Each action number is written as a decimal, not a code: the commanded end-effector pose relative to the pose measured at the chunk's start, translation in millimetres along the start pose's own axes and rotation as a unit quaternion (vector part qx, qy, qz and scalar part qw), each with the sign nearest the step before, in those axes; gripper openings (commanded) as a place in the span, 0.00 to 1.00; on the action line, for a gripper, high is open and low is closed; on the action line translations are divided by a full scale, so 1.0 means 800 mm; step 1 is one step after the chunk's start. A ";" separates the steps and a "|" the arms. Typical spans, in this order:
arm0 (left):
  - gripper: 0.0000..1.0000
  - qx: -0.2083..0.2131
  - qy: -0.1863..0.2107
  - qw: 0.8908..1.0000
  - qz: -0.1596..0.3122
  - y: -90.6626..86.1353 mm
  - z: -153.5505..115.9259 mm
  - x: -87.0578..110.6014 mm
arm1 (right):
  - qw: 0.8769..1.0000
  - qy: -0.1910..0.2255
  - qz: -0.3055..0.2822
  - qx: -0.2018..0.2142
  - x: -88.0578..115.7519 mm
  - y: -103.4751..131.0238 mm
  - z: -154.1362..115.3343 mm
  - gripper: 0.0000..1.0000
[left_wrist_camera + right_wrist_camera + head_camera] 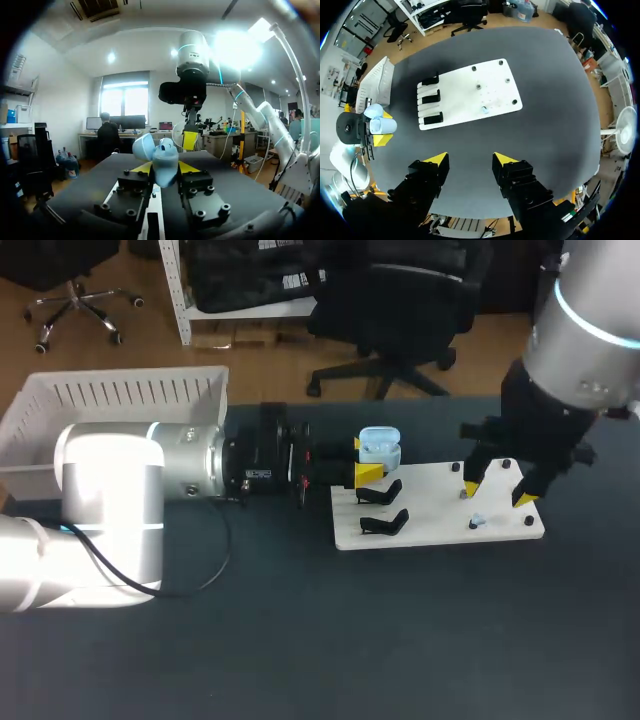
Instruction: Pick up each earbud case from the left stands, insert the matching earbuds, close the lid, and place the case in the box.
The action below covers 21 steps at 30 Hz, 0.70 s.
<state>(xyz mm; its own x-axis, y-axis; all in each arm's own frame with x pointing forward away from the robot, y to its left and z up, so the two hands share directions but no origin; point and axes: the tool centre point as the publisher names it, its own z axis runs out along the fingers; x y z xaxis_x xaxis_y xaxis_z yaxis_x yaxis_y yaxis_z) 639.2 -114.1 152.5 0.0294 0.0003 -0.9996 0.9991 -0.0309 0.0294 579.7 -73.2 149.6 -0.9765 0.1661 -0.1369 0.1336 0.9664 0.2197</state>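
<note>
Head view: left hand (362, 458) grips earbud case (380, 447).

Pale blue earbud case (379, 446), lid open, held in left gripper (366, 459) jaws, one earbud (478, 521) lying on white board (430, 532)

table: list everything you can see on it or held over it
earbud case: one, light blue, lid open, held in the left tool over the board's stand end
stands: three, black, in a row at one end of the board, all empty
earbud: one, small and pale, on the board's other end
board: one, white, flat on the table
studs: several, dark, on the board
box: one, white, at the table's far left edge
table: one, dark
left tool: yellow tips, shut on the case
right tool: yellow tips, open, above the board near the earbud
</note>
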 end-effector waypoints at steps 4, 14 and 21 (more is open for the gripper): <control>0.00 -0.003 -0.002 1.000 0.002 -0.001 0.000 0.001 | 1.000 -0.009 -0.021 -0.015 -0.012 -0.006 0.050 0.55; 0.00 -0.003 -0.002 1.000 0.002 -0.001 0.000 0.001 | 0.999 -0.018 -0.032 0.023 -0.033 -0.022 0.096 0.65; 0.00 -0.003 -0.002 1.000 0.002 -0.001 0.000 0.001 | 0.999 -0.026 -0.033 0.027 -0.046 -0.036 0.118 0.50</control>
<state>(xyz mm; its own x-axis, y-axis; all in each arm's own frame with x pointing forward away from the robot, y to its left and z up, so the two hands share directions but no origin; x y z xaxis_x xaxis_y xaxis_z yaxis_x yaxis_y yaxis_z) 639.2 -114.0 152.5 0.0294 0.0003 -0.9996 0.9991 -0.0308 0.0293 623.6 -87.7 65.9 -0.9759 0.1071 -0.1903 0.0782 0.9851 0.1534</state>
